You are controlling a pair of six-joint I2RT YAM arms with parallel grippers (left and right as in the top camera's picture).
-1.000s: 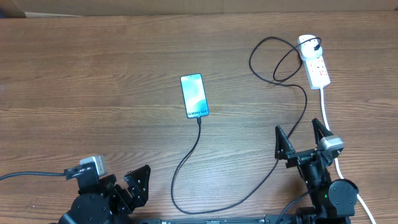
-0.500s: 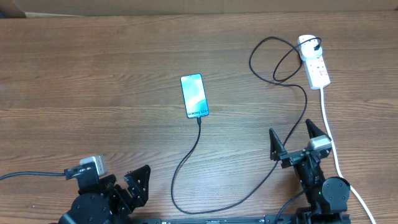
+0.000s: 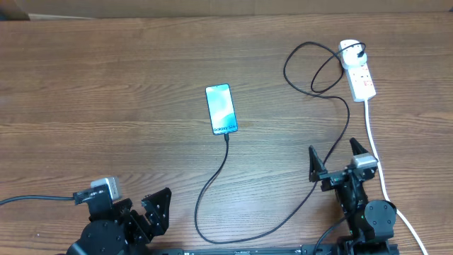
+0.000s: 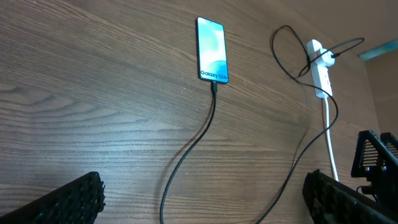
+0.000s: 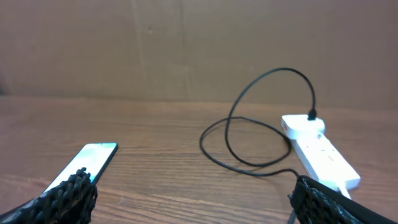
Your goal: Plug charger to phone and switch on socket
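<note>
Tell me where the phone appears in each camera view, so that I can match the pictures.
Overhead: the phone lies near the middle, slightly above centre.
Left wrist: the phone is at top centre.
Right wrist: the phone is at lower left, seen at a flat angle.
Shared landmark: the white socket, to the right of the phone in all three views.

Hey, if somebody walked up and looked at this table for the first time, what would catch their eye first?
The lit phone, its blue screen bright in the middle of the wooden table. Then the black charger, curving from the phone's bottom edge toward the front and looping up to the white socket at the far right. The right gripper stands open near the front edge.
</note>
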